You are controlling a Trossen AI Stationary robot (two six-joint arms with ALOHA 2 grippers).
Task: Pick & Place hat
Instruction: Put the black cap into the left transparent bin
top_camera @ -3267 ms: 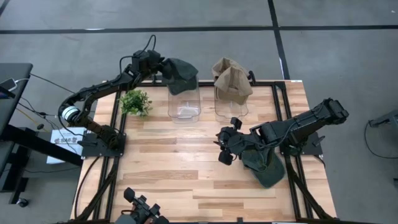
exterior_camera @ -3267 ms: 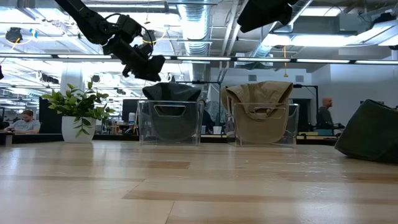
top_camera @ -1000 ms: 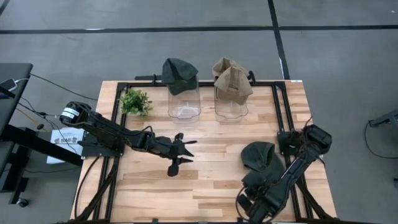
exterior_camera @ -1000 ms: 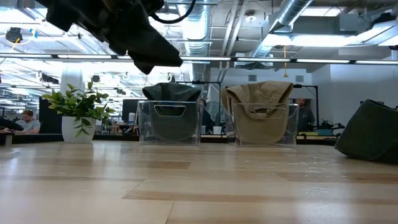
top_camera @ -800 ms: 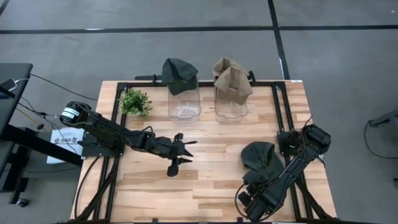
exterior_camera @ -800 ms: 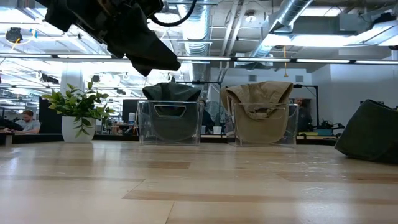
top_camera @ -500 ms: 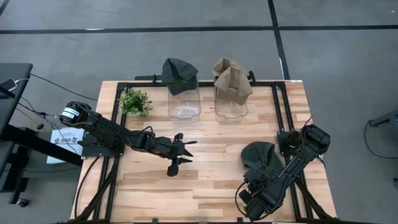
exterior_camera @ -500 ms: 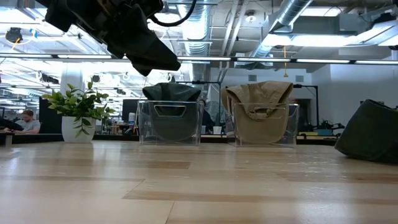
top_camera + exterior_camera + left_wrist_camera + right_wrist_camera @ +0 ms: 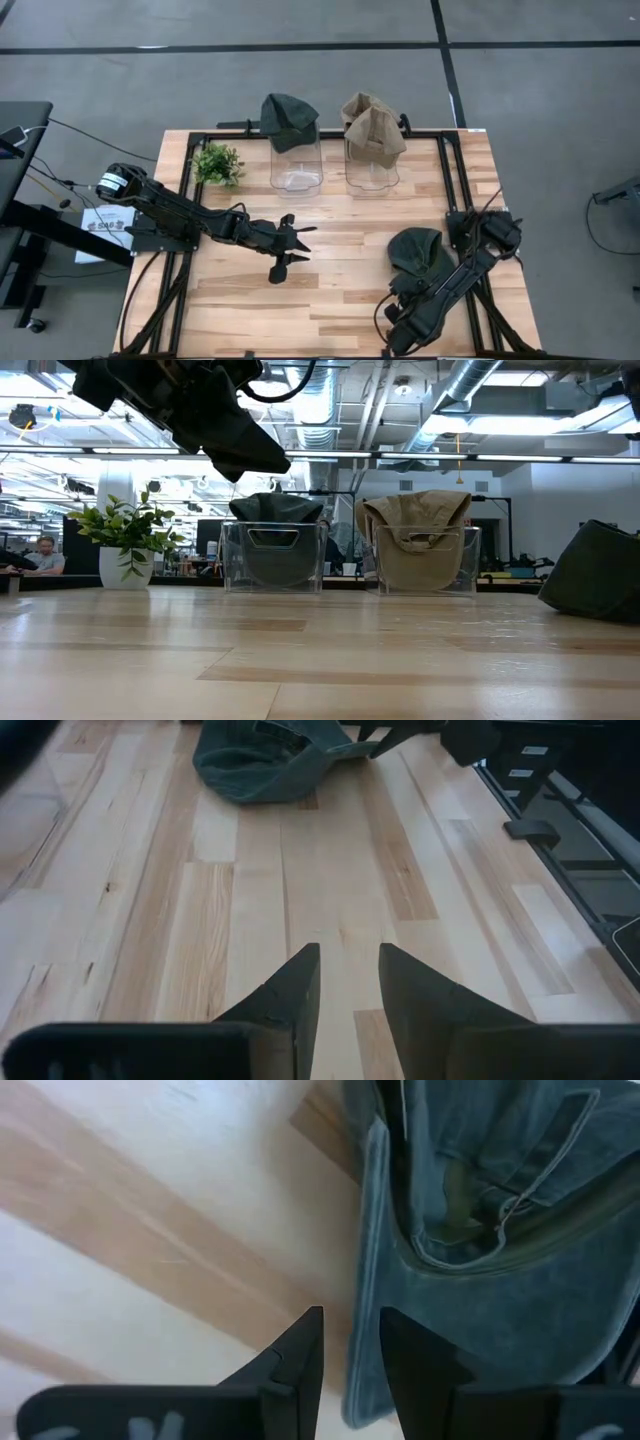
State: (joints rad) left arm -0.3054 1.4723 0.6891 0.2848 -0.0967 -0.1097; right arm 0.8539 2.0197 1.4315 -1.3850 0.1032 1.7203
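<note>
- Three hats: a dark green hat (image 9: 420, 254) lies on the table (image 9: 330, 225), another green one (image 9: 288, 118) and a tan one (image 9: 372, 128) sit on two clear containers (image 9: 297, 170).
- Left gripper (image 9: 285, 249) hovers mid-table, fingers slightly parted, empty.
- Right gripper (image 9: 349, 1342) hangs over the lying hat's edge, narrowly open.
- One plant (image 9: 218, 163).
</note>
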